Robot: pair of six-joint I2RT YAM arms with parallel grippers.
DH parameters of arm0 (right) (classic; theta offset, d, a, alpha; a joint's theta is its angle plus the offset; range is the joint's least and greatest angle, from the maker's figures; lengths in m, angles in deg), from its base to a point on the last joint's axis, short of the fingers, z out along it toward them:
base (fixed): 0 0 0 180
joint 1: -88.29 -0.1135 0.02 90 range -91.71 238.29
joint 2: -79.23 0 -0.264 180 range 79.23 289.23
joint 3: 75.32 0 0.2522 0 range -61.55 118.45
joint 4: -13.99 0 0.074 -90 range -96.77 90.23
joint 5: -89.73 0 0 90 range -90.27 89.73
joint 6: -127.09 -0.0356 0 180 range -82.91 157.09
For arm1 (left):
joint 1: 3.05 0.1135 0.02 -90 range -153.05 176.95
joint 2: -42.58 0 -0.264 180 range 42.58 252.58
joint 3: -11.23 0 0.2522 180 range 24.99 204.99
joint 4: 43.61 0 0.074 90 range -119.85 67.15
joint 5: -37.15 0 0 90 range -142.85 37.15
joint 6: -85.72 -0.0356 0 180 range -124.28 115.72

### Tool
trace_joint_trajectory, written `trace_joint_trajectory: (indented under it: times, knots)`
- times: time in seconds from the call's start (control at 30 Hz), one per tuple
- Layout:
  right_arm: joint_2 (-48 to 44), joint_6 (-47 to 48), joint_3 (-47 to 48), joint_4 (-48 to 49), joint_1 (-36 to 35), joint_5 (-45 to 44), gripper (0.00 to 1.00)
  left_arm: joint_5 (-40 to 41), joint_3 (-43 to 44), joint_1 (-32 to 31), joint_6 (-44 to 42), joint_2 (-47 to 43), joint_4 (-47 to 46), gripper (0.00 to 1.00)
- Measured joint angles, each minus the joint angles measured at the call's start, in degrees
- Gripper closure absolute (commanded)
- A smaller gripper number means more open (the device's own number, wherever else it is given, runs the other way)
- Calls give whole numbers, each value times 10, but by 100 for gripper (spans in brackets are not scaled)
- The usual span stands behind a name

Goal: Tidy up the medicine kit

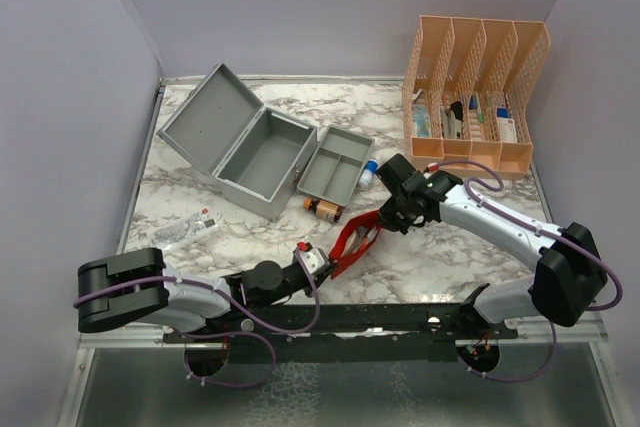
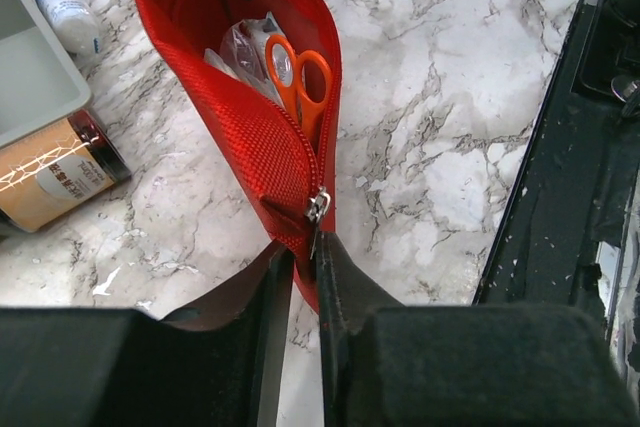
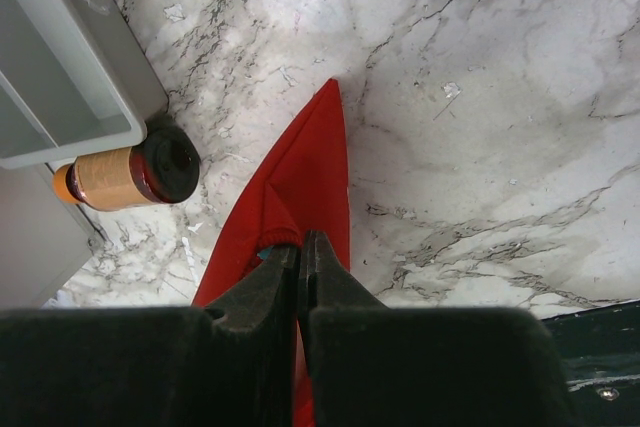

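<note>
I count one case (image 1: 235,142), one tray (image 1: 335,165), one pouch (image 1: 352,244), one pair of scissors (image 2: 298,72), one organizer (image 1: 475,97) with four slots, one packet (image 1: 185,229), and two bottles: an amber bottle (image 1: 323,209) and a blue-capped bottle (image 1: 368,173).

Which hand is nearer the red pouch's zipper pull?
Left. The left hand has its fingertips right at the zipper pull, at the red pouch's near end; the right hand pinches the pouch's opposite end.

Left arm (image 1: 195,299) and right arm (image 1: 500,215): silver-grey shells are joined by black housings. Purple cables (image 1: 240,384) are looped along both.
</note>
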Motion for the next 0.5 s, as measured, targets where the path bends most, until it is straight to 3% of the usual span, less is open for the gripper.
trace_joint_trajectory:
  times: [0.13, 0.23, 0.5]
  knots:
    - [0, 0, 0, 1, 0, 0, 99, -5, 0, 0, 2, 5, 0, 68]
    - [0, 2, 0, 2, 0, 0, 99, -10, 0, 0, 4, 10, 1, 68]
    - [0, 5, -1, 4, 0, 1, 99, -19, 0, 0, 2, 26, 1, 99]
